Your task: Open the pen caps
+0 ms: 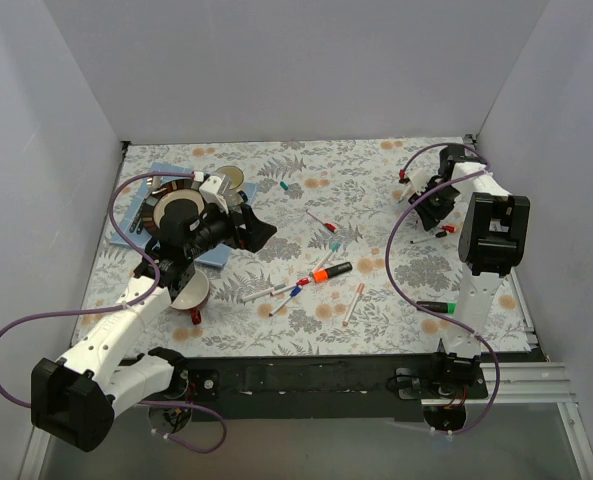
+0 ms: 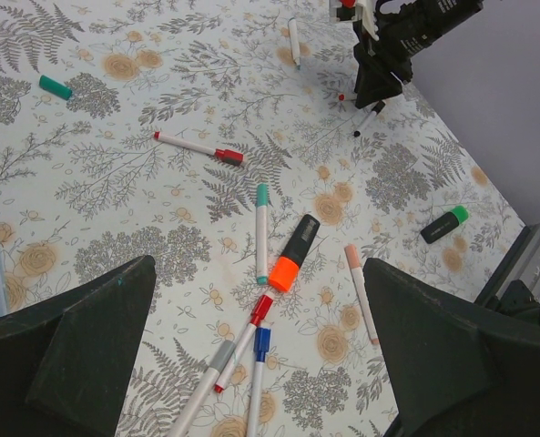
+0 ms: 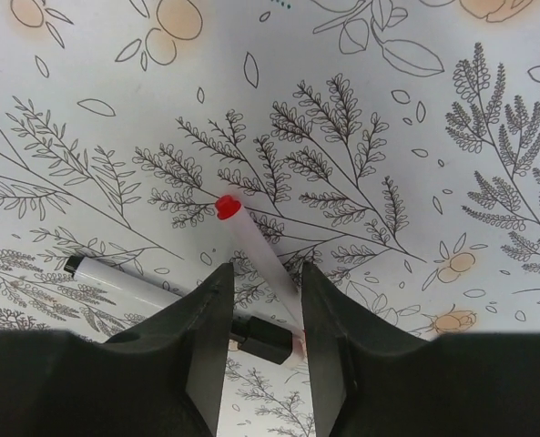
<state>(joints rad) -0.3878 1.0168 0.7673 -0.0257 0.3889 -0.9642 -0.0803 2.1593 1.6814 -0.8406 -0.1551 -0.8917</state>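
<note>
My left gripper (image 2: 259,269) is open and empty, hanging above a cluster of pens at the table's middle (image 1: 259,232). Below it lie a red cap (image 2: 261,309), a blue cap (image 2: 262,340) and the orange cap (image 2: 286,272) of a black marker. A loose teal cap (image 2: 56,87) lies at the back, a little left of the middle. A green-capped marker (image 1: 448,308) lies at the right. My right gripper (image 3: 262,273) is down at the table at the far right (image 1: 423,205). Its jaws stand a gap apart astride a thin white pen with a red end (image 3: 227,208). A black-tipped pen (image 3: 124,278) lies crosswise under it.
A blue board (image 1: 161,178) with round discs sits at the back left under the left arm. A brown bowl (image 1: 192,290) is near the left arm's elbow. Grey walls close in three sides. A metal rail (image 1: 536,375) runs along the front right.
</note>
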